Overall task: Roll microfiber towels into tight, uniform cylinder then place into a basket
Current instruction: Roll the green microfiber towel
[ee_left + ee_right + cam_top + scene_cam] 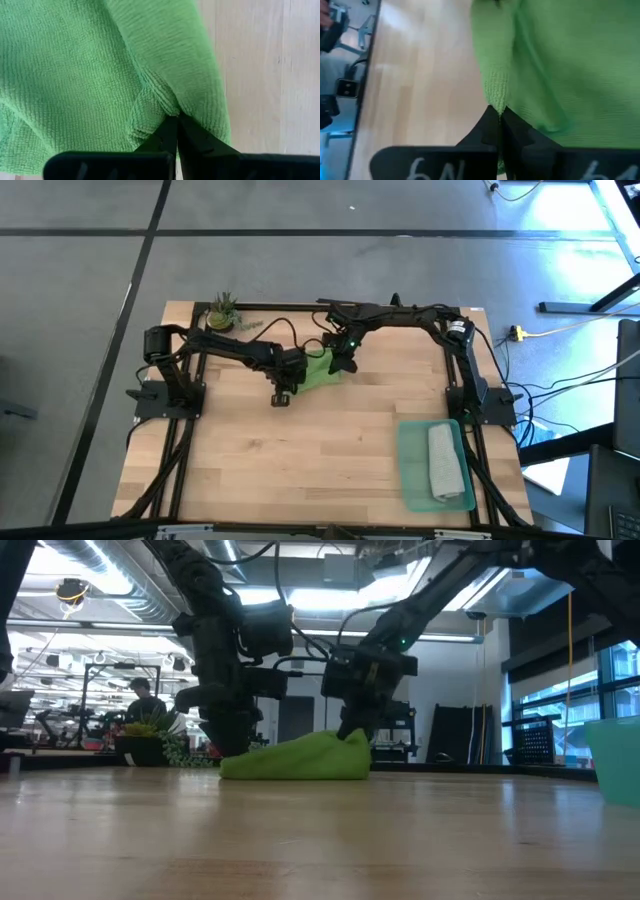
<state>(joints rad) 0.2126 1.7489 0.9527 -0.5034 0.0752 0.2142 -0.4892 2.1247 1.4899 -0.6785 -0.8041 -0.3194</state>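
The bright green microfiber towel [320, 372] lies bunched on the table's far middle, its underside on the wood [300, 760]. My left gripper [291, 387] is shut on its left end and my right gripper [341, 364] is shut on its right end. The light grey towel [446, 464] lies rolled inside the teal basket [410, 470] at the near right; the basket's wall also shows in the low view [618, 760]. My left gripper pinches a puckered fold of the green towel [161, 102] between its two shut fingers [196, 142], coming steeply from above. The cloth around the pinch rests bunched on the table. How many layers are caught, I cannot tell. My right gripper pinches a narrow edge of the green towel [496, 92] between its shut fingers [482, 131], slanting down from the far right. That end of the towel [354, 745] stands a little raised, while the remainder lies slack on the table.
A small potted plant [222, 312] stands at the far left corner. Bare wood stretches across the near middle [300, 460] between the towel and the basket. Cables and the arms' bases line the left and right edges.
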